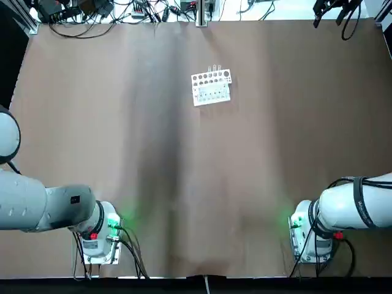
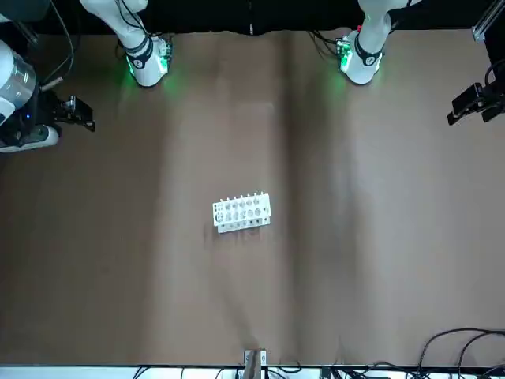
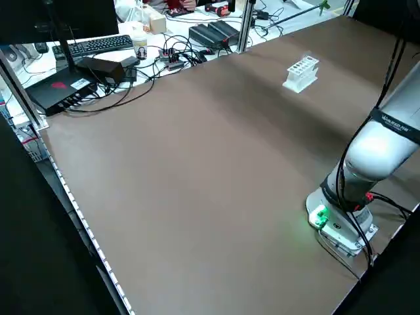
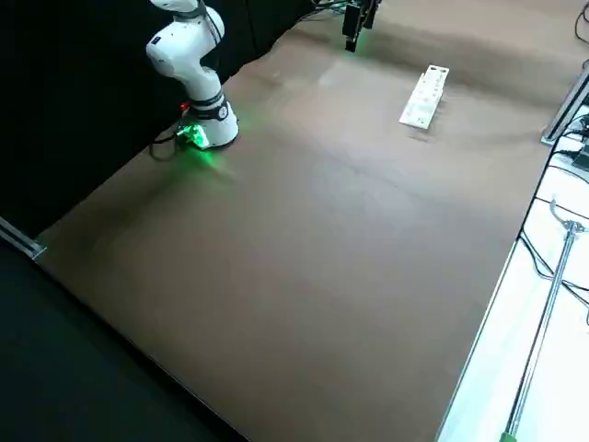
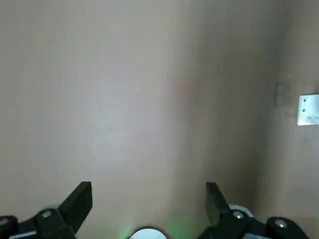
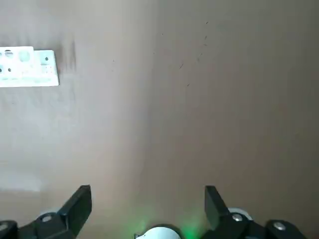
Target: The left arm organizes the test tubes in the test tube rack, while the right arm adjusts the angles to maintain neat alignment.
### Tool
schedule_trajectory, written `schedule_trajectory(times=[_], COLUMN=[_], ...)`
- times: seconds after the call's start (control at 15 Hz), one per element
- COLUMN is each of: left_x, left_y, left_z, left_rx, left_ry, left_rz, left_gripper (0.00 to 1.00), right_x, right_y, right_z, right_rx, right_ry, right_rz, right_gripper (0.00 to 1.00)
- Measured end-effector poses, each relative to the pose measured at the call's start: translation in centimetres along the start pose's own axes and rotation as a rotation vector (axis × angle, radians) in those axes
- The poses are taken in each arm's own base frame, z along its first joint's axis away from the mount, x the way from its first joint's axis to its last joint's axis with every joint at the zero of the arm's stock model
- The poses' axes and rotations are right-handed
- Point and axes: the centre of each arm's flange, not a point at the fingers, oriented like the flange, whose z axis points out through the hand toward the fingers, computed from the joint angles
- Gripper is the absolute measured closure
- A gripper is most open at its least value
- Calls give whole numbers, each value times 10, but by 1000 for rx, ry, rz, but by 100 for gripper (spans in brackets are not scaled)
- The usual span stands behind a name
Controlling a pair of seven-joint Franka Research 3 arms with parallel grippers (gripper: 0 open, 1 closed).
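Observation:
The white test tube rack [image 1: 211,87] stands on the brown table beyond its middle, far from both arms. A few thin clear test tubes [image 1: 214,69] stick up along its far row. The rack also shows in the front view [image 2: 242,213] and the left side view [image 3: 302,72]. The left arm [image 1: 43,208] reaches out to the left from its green-lit base, its gripper [image 5: 149,191] open and high above bare table. The right arm [image 1: 355,205] reaches out to the right, its gripper [image 6: 148,194] open and holding nothing. The rack [image 6: 27,67] lies far off in the right wrist view.
Cables and electronics [image 1: 122,9] line the table's far edge. A keyboard and black boxes [image 3: 85,59] sit on a desk beyond the table's far edge, toward its left end. A black clamp [image 1: 334,9] hangs at the far right corner.

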Motion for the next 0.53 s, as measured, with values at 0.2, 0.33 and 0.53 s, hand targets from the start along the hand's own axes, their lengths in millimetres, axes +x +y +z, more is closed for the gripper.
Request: schedule_trajectory(times=[0.2,0.33,0.53], left_x=[2,4,4], left_y=[0,1,7], left_z=[-2,-3,-3], left_rx=[0,20,52], left_ry=[22,36,42], left_rz=[4,25,48], left_gripper=[0,0,0], right_x=[0,0,0], right_y=[0,0,0], right_z=[0,0,0], right_rx=[0,0,0], right_ry=[0,0,0], right_rz=[1,1,1], right_gripper=[0,0,0])
